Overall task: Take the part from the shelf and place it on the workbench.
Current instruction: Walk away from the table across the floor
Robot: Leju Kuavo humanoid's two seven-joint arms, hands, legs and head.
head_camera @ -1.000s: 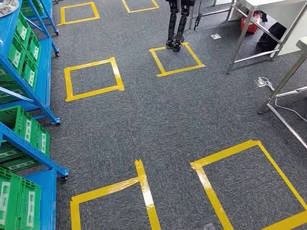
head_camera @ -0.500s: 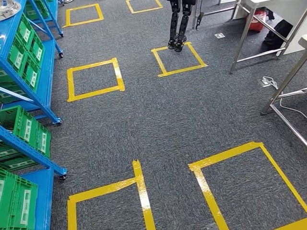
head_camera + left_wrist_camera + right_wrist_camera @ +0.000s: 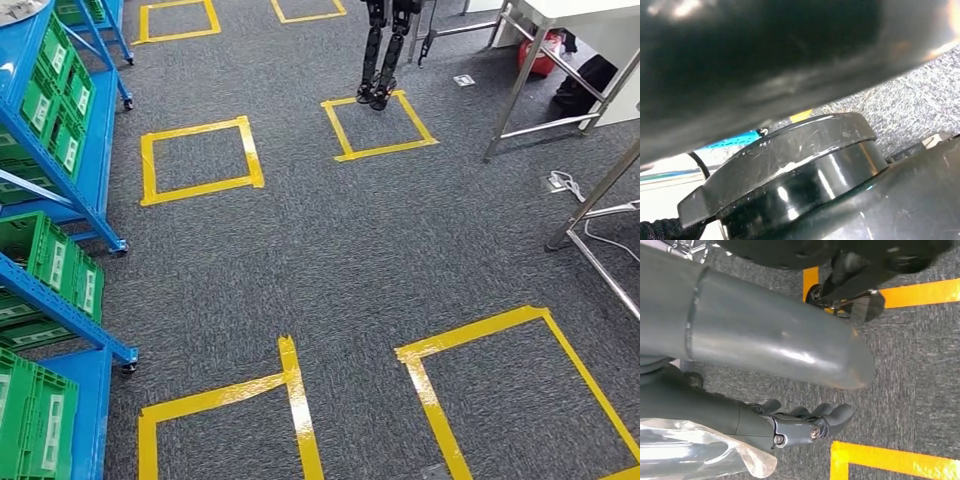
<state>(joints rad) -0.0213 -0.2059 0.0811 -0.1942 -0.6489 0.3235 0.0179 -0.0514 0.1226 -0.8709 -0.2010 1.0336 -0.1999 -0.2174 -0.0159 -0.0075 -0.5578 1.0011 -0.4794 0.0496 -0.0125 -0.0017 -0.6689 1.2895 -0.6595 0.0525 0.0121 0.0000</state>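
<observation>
In the right wrist view my right hand (image 3: 791,425) hangs over the grey carpet, with its thick grey thumb (image 3: 772,345) stretched out and its dark fingers lightly curled. A crinkled clear plastic film (image 3: 689,452) lies by the wrist and the back of the hand, behind the fingers. The blue shelf (image 3: 83,170) with green bins (image 3: 53,265) stands along the left in the head view. A white-topped workbench (image 3: 573,15) on metal legs stands at the far right.
Yellow tape squares (image 3: 200,160) mark the carpet, one near at the right (image 3: 521,390). Another robot's dark legs (image 3: 381,65) stand at a far square. A second metal table frame (image 3: 596,190) and a floor cable (image 3: 566,183) are at the right.
The whole head picture has shifted a little to the right: the camera has moved. The shelf, tape squares and tables keep their places on the floor.
</observation>
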